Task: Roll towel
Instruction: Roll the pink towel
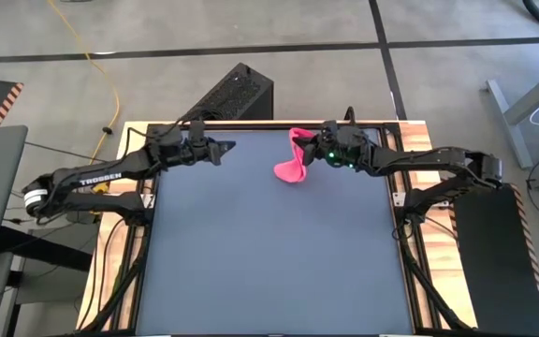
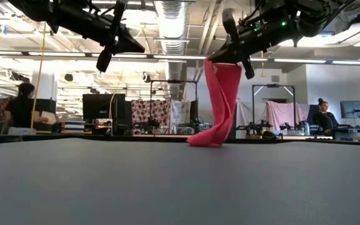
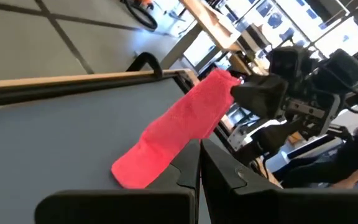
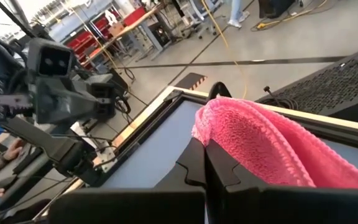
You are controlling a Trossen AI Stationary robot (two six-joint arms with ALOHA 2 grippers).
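Plain bright pink towel (image 1: 292, 161) over a dark grey mat (image 1: 269, 262).

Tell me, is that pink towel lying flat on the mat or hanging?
Hanging. The right gripper is shut on the towel by its top edge; it drapes down, its bottom end bunched on the dark grey mat.

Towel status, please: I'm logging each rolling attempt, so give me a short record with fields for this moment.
towel: pink towel hangs lifted by one end, its lower end resting crumpled on the mat
holder: right gripper, shut on the towel's top edge
other arm: left gripper, shut, empty, raised above the mat's far left
surface: dark grey mat
rolling: not yet rolled
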